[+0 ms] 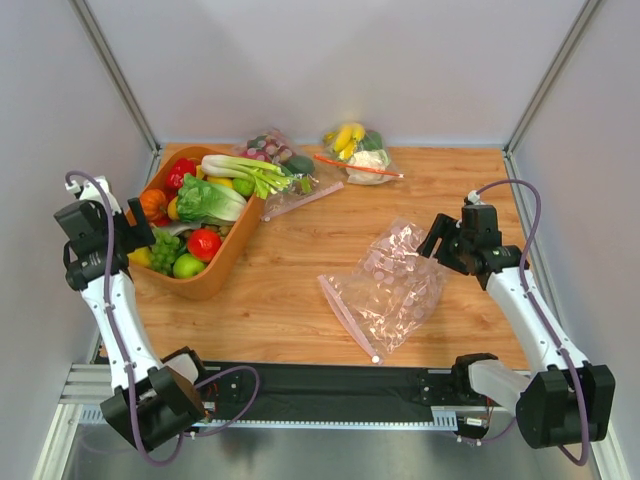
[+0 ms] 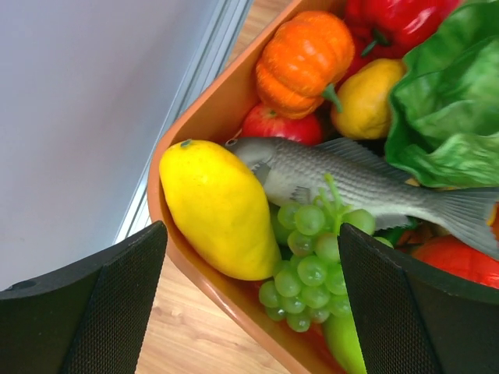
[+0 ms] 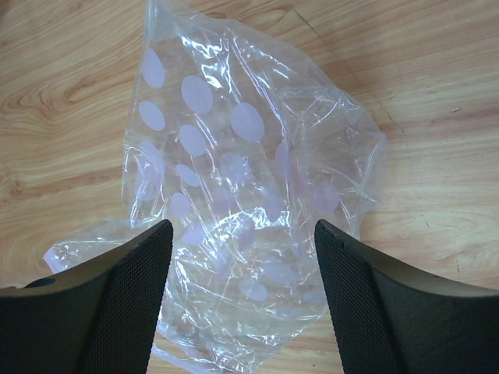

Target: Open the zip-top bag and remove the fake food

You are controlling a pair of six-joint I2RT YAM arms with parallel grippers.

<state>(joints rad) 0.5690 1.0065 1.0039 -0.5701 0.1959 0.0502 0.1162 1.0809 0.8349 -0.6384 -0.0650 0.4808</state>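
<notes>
The zip-top bag point(image 1: 392, 285) lies crumpled and flat on the wooden table, its pink zip strip point(image 1: 348, 318) along the near-left edge, with no food showing inside. My right gripper point(image 1: 437, 240) hovers open over the bag's far right corner; the dotted plastic point(image 3: 234, 148) shows between its fingers point(image 3: 243, 234). My left gripper point(image 1: 135, 240) stands open over the near end of the orange basket point(image 1: 228, 262). Below it lie a yellow lemon point(image 2: 218, 206) and a bunch of green grapes point(image 2: 308, 269), neither held. A pale-green stalk point(image 1: 245, 172) rests across the basket's far end.
The basket also holds a grey fish point(image 2: 351, 175), an orange pumpkin point(image 2: 300, 58), lettuce point(image 1: 208, 200) and a tomato point(image 1: 203, 243). Two other clear bags sit at the back, one with dark grapes point(image 1: 270, 148), one with a banana point(image 1: 355, 150). Grey walls close in both sides.
</notes>
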